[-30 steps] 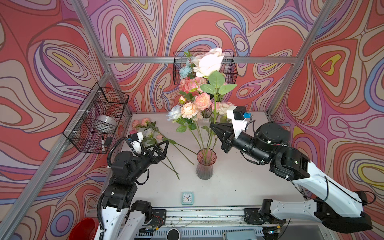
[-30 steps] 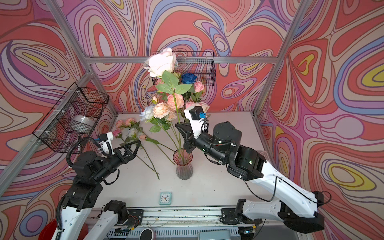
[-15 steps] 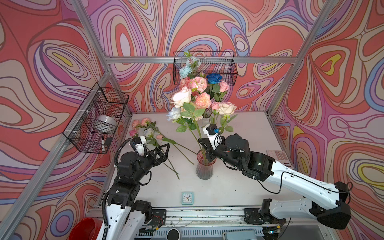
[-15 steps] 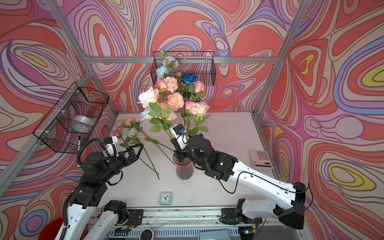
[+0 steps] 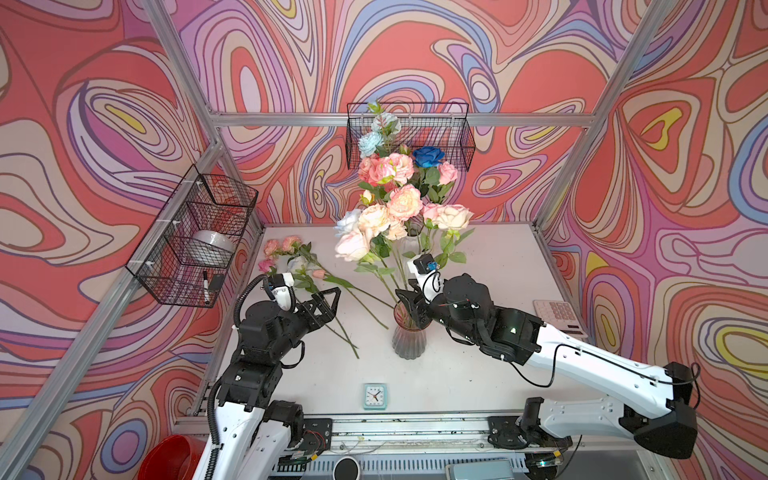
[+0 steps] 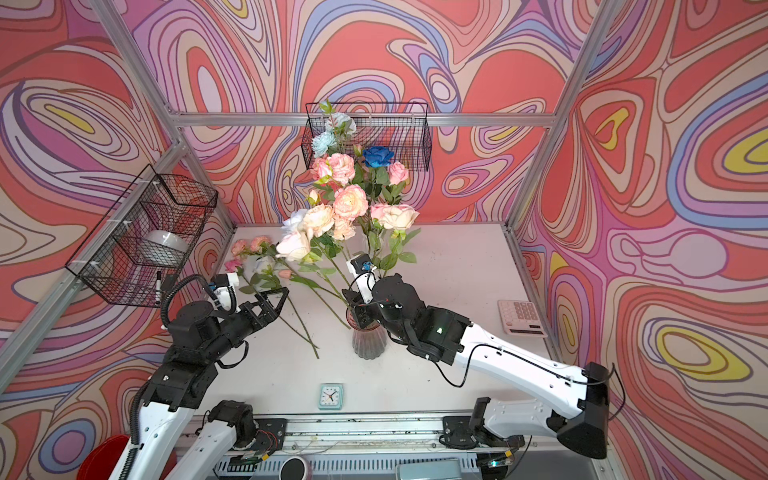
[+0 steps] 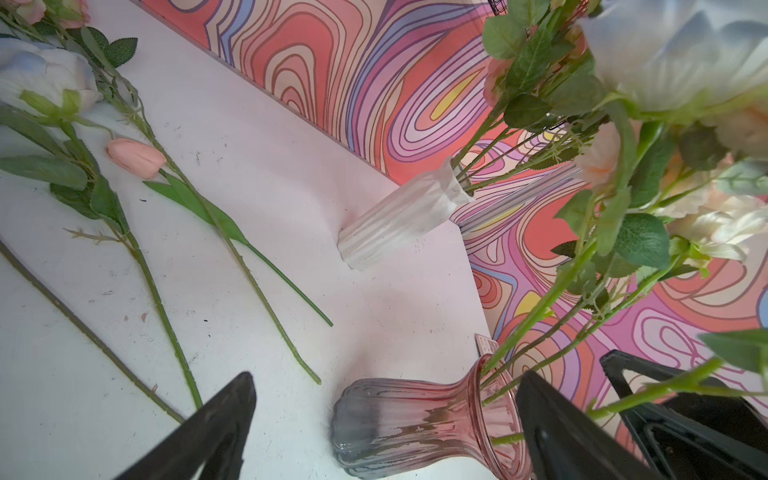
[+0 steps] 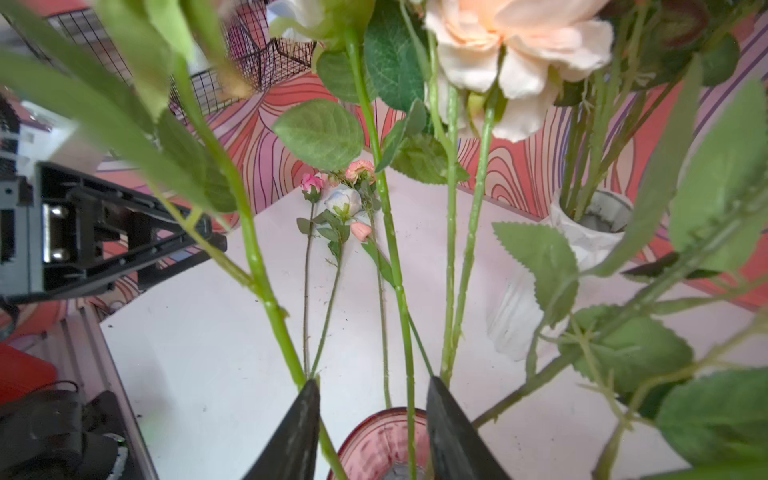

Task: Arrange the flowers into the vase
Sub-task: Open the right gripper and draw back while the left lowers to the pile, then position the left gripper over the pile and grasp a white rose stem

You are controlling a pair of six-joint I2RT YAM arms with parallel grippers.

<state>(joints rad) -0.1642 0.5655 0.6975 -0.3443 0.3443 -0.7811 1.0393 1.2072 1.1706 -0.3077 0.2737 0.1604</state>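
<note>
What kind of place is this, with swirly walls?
Probably a robot test booth: left arm and right arm on a rail, metal frame around printed walls, staged props like a vase of flowers and a small clock.

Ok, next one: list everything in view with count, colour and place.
table: one, white, centre
pink vase: one, glass, table centre
white vase: one, ribbed, behind the pink vase
standing flowers: about a dozen, pink, peach, white, blue, in both vases
loose flowers: four stems, pink and white, lying left of the pink vase
clock: one, teal, table's front edge
calculator: one, pink, table's right edge
wire baskets: two, black, left and back walls
red tub: one, below the front left corner
left tool: black, open, over the loose stems
right tool: black, open, at the pink vase's mouth
</note>
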